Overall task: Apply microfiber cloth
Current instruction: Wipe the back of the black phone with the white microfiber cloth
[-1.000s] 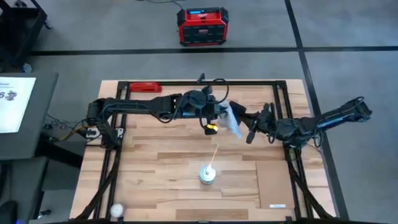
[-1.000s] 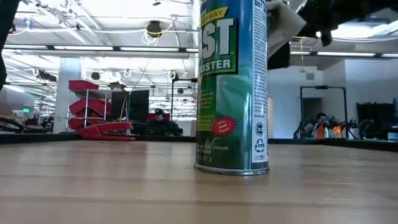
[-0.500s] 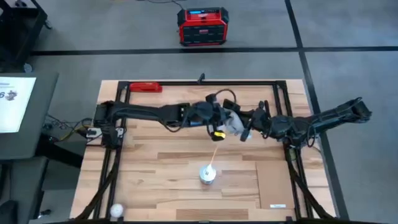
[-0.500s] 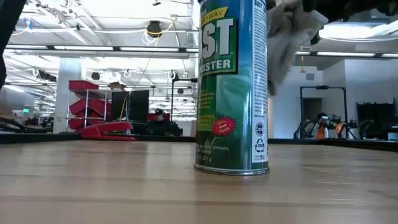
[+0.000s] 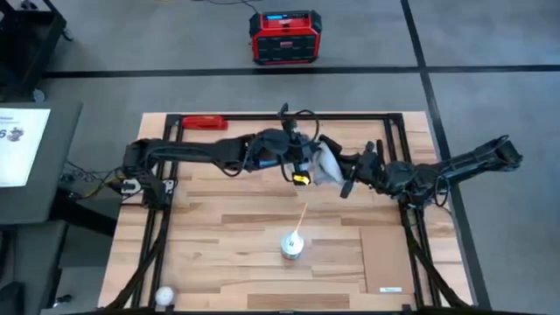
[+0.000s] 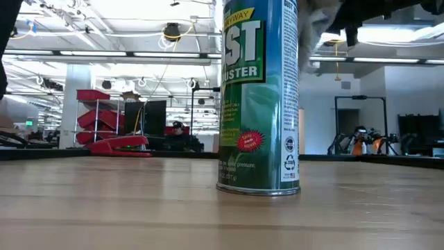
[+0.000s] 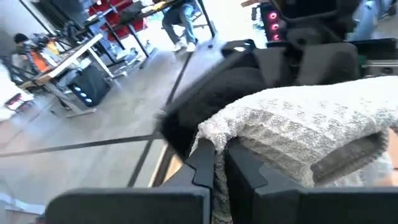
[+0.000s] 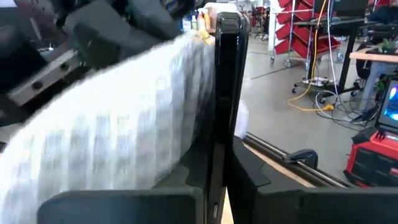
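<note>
Above the wooden bench (image 5: 227, 219), upper centre of high view: left claw (image 5: 308, 163) pinched on pale grey-blue microfiber cloth (image 5: 327, 164); right claw (image 5: 348, 175) clamped on thin black phone (image 8: 224, 93), pressed against cloth.

Your left claw (image 5: 306, 166) has drawn back toward 10 o'clock, and the microfiber cloth (image 5: 326, 165) has been drawn out with it, away from the right claw (image 5: 346, 174).
</note>
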`<state>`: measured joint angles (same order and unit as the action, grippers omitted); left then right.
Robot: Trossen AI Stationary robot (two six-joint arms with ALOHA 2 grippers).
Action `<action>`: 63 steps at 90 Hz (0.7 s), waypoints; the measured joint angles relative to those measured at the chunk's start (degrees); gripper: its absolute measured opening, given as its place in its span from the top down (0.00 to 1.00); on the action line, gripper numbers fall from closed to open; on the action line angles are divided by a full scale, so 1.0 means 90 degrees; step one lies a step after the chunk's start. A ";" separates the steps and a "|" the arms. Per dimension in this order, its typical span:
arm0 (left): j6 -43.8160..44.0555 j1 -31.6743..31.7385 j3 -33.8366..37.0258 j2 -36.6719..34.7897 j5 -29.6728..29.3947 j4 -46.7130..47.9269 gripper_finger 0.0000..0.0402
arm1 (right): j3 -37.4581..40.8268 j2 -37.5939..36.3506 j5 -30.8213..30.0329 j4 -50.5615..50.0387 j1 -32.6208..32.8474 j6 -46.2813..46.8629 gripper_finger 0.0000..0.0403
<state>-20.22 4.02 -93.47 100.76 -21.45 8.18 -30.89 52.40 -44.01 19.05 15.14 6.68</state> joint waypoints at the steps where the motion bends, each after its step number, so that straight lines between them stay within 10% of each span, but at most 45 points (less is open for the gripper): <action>1: -0.0004 0.0001 0.0000 -0.0001 -0.0007 -0.0008 1.00 | 0.0000 0.0000 0.0000 0.0000 0.0000 0.0002 0.96; 63: 0.1260 -0.0528 0.0007 0.0990 -0.0551 0.0399 1.00 | 0.0028 -0.0314 -0.0026 0.0100 0.0007 -0.0716 0.96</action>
<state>-8.87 -0.73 -93.41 109.67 -26.40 11.77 -30.64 49.58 -44.24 19.94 15.20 0.23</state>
